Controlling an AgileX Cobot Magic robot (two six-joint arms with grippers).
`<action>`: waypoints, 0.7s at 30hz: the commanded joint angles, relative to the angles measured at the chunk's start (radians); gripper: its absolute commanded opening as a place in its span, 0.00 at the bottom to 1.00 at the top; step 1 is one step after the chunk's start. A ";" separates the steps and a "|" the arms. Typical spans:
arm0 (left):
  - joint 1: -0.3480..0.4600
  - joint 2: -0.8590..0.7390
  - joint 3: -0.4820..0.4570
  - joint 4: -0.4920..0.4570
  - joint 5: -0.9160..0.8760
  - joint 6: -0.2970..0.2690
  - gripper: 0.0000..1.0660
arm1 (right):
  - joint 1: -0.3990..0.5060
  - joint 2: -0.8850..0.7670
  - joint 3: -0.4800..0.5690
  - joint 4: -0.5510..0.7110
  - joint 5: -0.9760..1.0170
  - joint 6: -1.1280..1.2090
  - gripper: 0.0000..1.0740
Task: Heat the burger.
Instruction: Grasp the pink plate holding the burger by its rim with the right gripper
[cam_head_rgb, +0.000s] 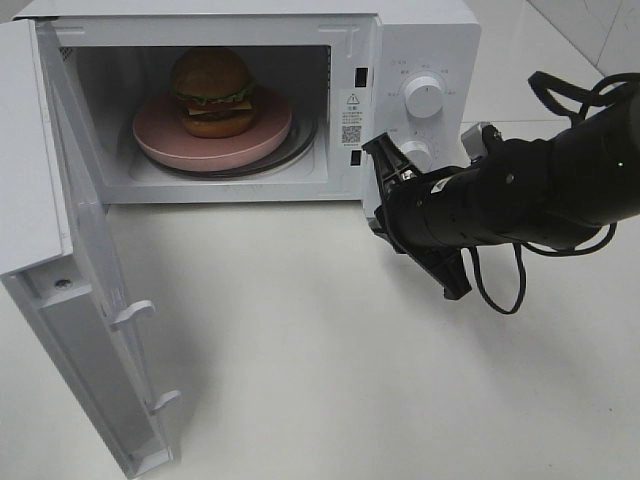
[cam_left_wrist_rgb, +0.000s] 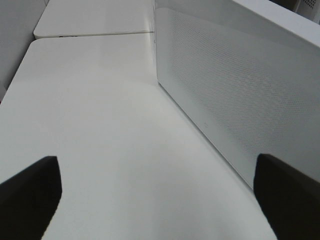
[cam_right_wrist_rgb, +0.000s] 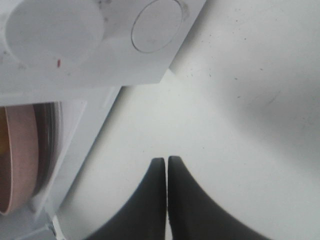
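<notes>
The burger (cam_head_rgb: 212, 92) is sitting on the pink plate (cam_head_rgb: 160, 140) inside the microwave (cam_head_rgb: 420, 40) at the high view's upper left, door (cam_head_rgb: 90, 300) hanging open, so the right gripper (cam_right_wrist_rgb: 166, 161), closed on nothing by the knobs (cam_head_rgb: 424, 96), is likely risking blocking the door's swing, the left gripper (cam_left_wrist_rgb: 157, 200) idling spread wide.

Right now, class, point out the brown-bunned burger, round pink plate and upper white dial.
burger (cam_head_rgb: 211, 78): exterior high view, top bun.
pink plate (cam_head_rgb: 215, 152): exterior high view, front rim.
upper white dial (cam_head_rgb: 424, 97): exterior high view, knob centre.
</notes>
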 joint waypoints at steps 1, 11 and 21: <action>0.005 -0.018 0.005 0.000 -0.005 -0.003 0.94 | 0.000 -0.028 0.002 -0.013 0.057 -0.127 0.00; 0.005 -0.018 0.005 0.000 -0.005 -0.003 0.94 | 0.000 -0.101 0.002 -0.017 0.346 -0.575 0.01; 0.005 -0.018 0.005 0.000 -0.005 -0.003 0.94 | 0.000 -0.168 -0.031 -0.131 0.636 -0.791 0.01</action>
